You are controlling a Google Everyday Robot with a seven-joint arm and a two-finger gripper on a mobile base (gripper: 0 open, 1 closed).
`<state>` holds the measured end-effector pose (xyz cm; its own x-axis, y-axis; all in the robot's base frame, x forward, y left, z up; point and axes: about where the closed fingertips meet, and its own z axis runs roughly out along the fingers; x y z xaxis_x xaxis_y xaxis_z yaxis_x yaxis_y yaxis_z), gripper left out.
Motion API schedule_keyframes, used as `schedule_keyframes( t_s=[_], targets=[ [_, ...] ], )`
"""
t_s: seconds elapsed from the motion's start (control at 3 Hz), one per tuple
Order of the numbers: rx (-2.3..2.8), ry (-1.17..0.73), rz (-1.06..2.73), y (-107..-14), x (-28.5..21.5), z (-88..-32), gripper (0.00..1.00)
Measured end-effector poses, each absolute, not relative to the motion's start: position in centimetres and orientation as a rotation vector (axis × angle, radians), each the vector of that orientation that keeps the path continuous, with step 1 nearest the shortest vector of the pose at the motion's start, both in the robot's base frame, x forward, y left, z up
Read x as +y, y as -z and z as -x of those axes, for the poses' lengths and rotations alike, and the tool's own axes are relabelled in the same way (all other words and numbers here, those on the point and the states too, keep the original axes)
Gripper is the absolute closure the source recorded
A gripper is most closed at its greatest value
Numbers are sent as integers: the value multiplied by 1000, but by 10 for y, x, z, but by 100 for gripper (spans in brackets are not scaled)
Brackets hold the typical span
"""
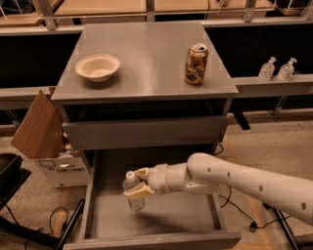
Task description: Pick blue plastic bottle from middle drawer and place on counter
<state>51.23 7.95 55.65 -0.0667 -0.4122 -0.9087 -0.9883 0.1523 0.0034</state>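
A pale speckled floor [279, 146] runs under the grey cabinet that serves as table [146, 53], with black cables [237, 207] trailing over it near both lower corners and an open cardboard box [39, 129] just beside the cabinet's left side. Dark recesses flank the cabinet behind long grey ledges [254, 87], the right one carrying two small clear pump bottles [276, 69], and a light wooden surface [107, 7] with metal uprights crosses the top edge under dim, warm light. The tool [134, 183] sits low in front, inside the pulled-out middle drawer [161, 215], closed round the blue plastic bottle [136, 202].
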Motion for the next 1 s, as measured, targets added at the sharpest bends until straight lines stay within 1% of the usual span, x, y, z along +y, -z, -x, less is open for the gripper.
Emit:
schedule_keyframes(
  t_s=[0.33,0.67,1.0],
  targets=[
    [1642,-893,1351,-645,82,-517,100],
    [1696,-845,1327,-732,80,-527,100],
    [1735,-739,1314,-816,73,-532,100]
  ],
)
